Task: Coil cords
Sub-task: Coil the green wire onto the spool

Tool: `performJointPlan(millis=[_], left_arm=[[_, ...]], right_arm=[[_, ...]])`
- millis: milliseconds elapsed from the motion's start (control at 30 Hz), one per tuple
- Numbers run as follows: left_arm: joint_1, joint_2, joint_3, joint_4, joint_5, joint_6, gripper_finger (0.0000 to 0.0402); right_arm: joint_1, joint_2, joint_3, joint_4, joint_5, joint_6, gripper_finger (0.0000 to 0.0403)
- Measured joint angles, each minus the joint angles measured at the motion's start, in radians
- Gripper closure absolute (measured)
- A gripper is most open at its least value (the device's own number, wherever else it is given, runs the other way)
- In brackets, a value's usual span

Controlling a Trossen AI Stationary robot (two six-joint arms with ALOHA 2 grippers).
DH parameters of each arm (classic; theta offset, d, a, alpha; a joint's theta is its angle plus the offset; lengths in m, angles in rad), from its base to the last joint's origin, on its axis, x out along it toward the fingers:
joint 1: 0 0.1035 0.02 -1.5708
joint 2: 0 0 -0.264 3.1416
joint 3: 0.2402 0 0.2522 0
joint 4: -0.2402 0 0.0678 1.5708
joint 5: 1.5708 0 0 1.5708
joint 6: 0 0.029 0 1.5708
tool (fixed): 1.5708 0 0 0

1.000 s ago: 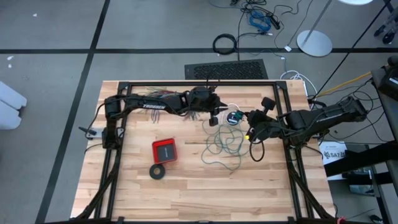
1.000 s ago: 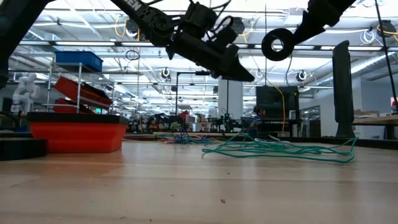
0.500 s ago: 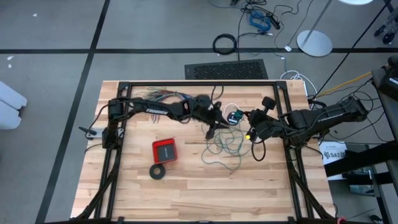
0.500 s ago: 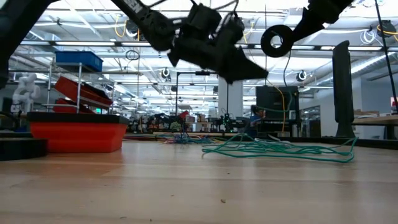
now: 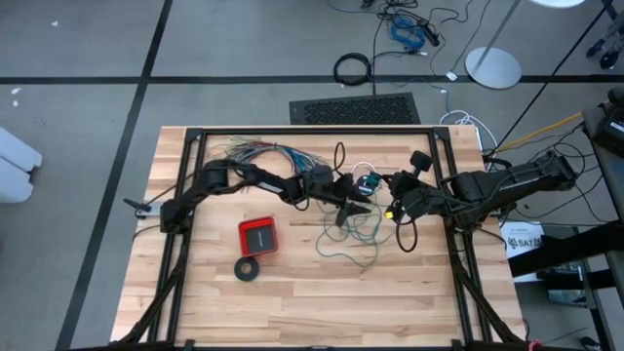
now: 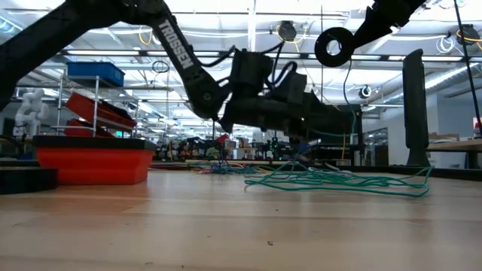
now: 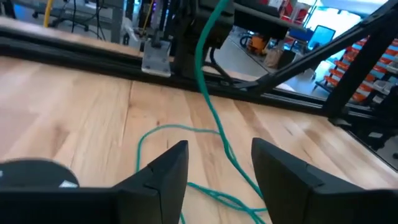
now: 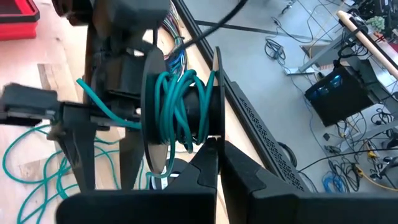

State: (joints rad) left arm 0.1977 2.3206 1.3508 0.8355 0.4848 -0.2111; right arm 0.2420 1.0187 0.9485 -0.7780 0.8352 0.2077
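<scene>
From above, you have one teal-green wire (image 5: 349, 230) lying as a loose tangle mid-table, with the left gripper (image 5: 353, 207) reaching low over its upper edge, probably to catch a strand. Your left wrist view shows that claw's fingers (image 7: 163, 177) spread and empty, one strand running between them. In the right wrist view, the right gripper (image 8: 214, 160) is pinched shut beneath one black spool (image 8: 180, 106) carrying several teal turns, seemingly held as the winding core.

Bright even overhead light, soft shadows; glaring ceiling strips, blurred wrist-view foreground
</scene>
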Motion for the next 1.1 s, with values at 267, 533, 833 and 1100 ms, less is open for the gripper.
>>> performJointPlan(millis=[267, 533, 833, 1100], left_arm=[[-0.018, 0.032, 0.056, 0.034, 0.024, -0.019, 0.0217], [-0.018, 0.032, 0.112, -0.088, 0.009, -0.008, 0.0229], [-0.013, 0.032, 0.113, -0.101, -0.002, 0.010, 0.0321], [0.020, 0.031, 0.113, -0.156, -0.001, 0.036, 0.0379]], right_arm=[[0.000, 0.000, 0.000, 0.028, 0.001, -0.019, 0.0403], [0.000, 0.000, 0.000, 0.045, 0.002, -0.029, 0.0403], [0.000, 0.000, 0.000, 0.049, 0.002, -0.033, 0.0403], [0.000, 0.000, 0.000, 0.049, -0.003, -0.033, 0.0403]])
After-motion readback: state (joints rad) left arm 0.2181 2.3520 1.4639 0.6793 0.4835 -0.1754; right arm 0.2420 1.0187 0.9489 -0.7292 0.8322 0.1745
